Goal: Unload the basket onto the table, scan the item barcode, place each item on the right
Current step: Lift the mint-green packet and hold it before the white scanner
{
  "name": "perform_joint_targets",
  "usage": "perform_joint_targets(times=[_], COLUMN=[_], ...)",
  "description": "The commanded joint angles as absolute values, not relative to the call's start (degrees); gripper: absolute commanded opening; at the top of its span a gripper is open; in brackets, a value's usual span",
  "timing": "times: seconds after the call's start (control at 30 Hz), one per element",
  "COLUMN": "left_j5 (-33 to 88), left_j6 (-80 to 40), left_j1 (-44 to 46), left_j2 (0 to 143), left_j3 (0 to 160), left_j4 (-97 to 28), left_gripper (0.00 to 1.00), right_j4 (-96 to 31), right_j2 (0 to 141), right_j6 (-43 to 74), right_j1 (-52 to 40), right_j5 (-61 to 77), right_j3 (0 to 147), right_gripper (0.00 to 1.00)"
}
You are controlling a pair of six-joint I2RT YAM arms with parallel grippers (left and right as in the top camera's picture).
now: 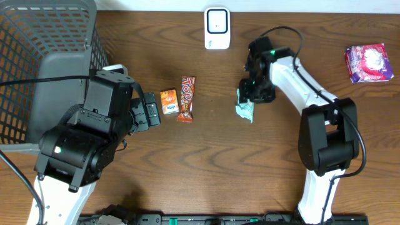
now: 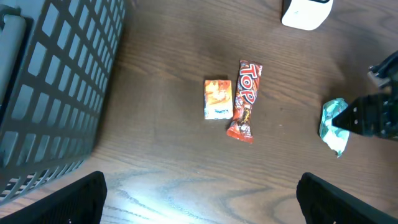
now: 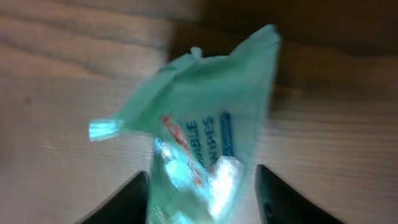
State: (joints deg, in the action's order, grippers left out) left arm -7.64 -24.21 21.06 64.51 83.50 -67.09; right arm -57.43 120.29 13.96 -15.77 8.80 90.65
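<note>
The right gripper [image 3: 202, 179] stands over the green wipes packet [image 3: 205, 118] with one finger on each side of its lower end. The jaws are part-way closed. Whether they are actually pinching the wrapper or only bracketing it, I cannot tell.

The packet lies on the wooden table [image 1: 219, 162], right of centre and a little below the white scanner [image 1: 217, 28] at the far edge.

To do this step well, the fingers should probably close on the fuller body of the packet, not its crinkled tail, so that it does not swivel when lifted. It then needs carrying toward the scanner and turning until the barcode faces it. No view shows the barcode, so some turning is likely.

The left gripper [image 2: 199, 196] is spread wide with nothing between its fingers. It sits near the small orange box [image 1: 169, 101] and the candy bar [image 1: 187, 98].

The right wrist camera alone shows the printing on the wrapper and how close the fingers are to it. The overhead and left wrist views both show the scanner, the packet and the basket [image 1: 37, 62] together, but only the overhead view shows a purple packet [image 1: 369, 62] far to the right. The left wrist camera shows the packet's free end clear of the right arm.
</note>
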Motion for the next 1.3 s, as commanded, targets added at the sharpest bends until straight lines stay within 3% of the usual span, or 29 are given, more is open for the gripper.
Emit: perform_joint_targets(times=[0.0,0.1,0.2,0.23,0.6,0.77,0.97,1.27], left_j5=[-7.94,-7.94,-7.94,-7.94,-7.94,-7.94,-7.94,-7.94], left_j6=[-24.32,-24.32,-24.32,-24.32,-24.32,-24.32,-24.32,-24.32], left_j1=[20.93,20.93,20.93,20.93,20.93,20.93,20.93,20.93], left_j2=[64.40,64.40,64.40,64.40,64.40,64.40,64.40,64.40], left_j3=[83.70,83.70,83.70,83.70,83.70,83.70,83.70,83.70], left_j4=[-67.24,-67.24,-67.24,-67.26,-67.26,-67.26,-67.26,-67.26], left_gripper=[0.98,0.98,0.98,0.98,0.98,0.98,0.98,0.98], right_j4=[-54.15,-53.04,-52.38,-52.16,-50.94,-40.95,-23.44,-8.86], right_j2=[119.92,119.92,119.90,119.90,119.85,119.85,121.34,130.26], right_j6=[15.84,15.81,15.81,15.84,15.84,15.84,19.62,20.14], right_j1=[-17.15,-17.89,-18.13,-18.13,-18.11,-18.11,-18.44,-20.10], right_j5=[10.02,9.96,10.00,10.02,10.02,9.98,5.19,-4.40], right_j3=[86.91,86.11,86.19,86.35,96.64,105.73,105.95,105.95], right_gripper=[0.36,0.23,0.02,0.01,0.01,0.01,0.01,0.01])
